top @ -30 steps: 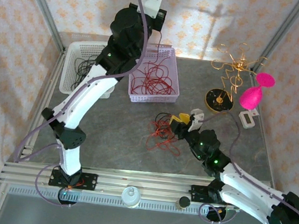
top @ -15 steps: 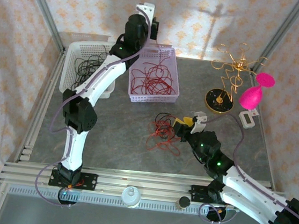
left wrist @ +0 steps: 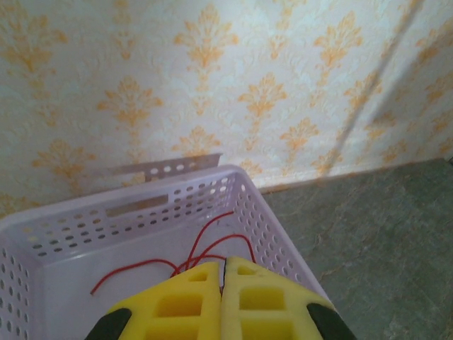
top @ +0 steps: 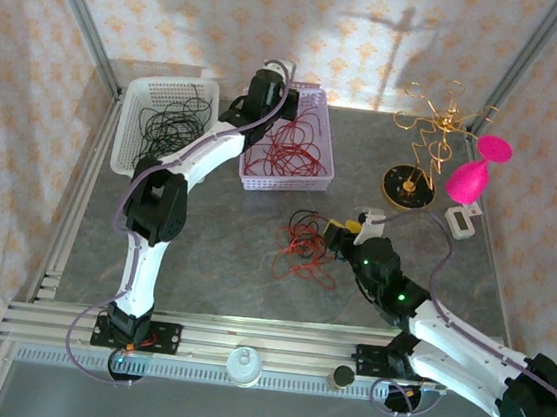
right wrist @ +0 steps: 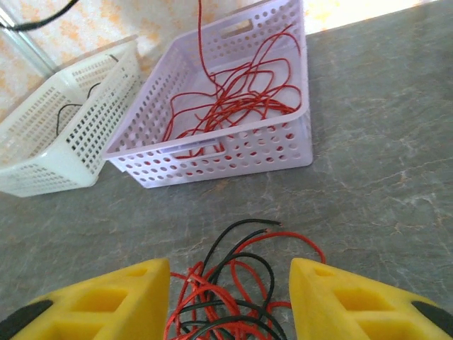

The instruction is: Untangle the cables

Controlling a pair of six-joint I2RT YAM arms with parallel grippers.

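A tangle of red and black cables (top: 304, 247) (right wrist: 233, 297) lies on the grey table. My right gripper (right wrist: 230, 266) (top: 341, 231) stands open at the tangle's right side, well above the table, with the strands beyond and below its yellow fingers and untouched. My left gripper (left wrist: 225, 263) is shut over the lilac basket (top: 329, 144) (left wrist: 141, 212) (right wrist: 212, 142). A red cable (right wrist: 200, 35) hangs from it into the basket, onto the loose red cables (top: 285, 149) (right wrist: 233, 99) lying there. Black cables (top: 168, 120) lie in the white basket (top: 126, 136) (right wrist: 64, 120).
At the back right stand a gold wire ornament (top: 434, 126) on a round black base (top: 407, 188), a pink goblet shape (top: 474, 170) and a small white block (top: 461, 221). Bare table lies between the baskets and the tangle.
The left arm has come down from high above to just over the lilac basket's far end. The right gripper has edged closer to the tangle and opened a little wider.
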